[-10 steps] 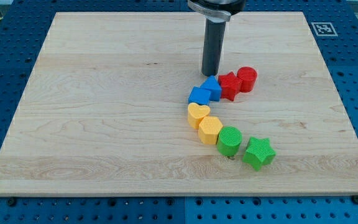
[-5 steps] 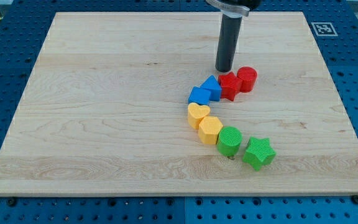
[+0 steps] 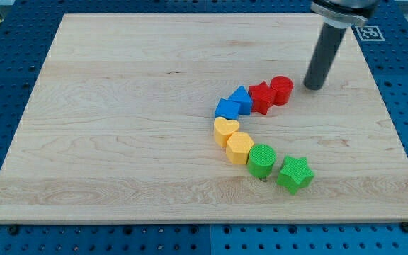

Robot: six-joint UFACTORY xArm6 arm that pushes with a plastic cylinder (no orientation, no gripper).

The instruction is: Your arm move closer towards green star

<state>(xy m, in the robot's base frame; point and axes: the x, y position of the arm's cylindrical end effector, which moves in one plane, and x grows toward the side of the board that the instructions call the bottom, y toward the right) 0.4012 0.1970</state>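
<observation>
1. Bright, even light falls from overhead across the pale wooden worktop (image 3: 119, 106).
2. Shadows are soft and short: a faint dark patch hugs my tip (image 3: 313, 88), and small ones sit under the blocks.
3. Focus is sharp throughout, with no glare, blur or visible edge bending.

The pale wooden counter (image 3: 119, 106) carries eight plastic blocks curving from its middle toward the bottom right corner.

Red (image 3: 262, 97), blue (image 3: 227, 108), yellow (image 3: 239, 148) blocks; green cylinder (image 3: 261, 161).
</observation>
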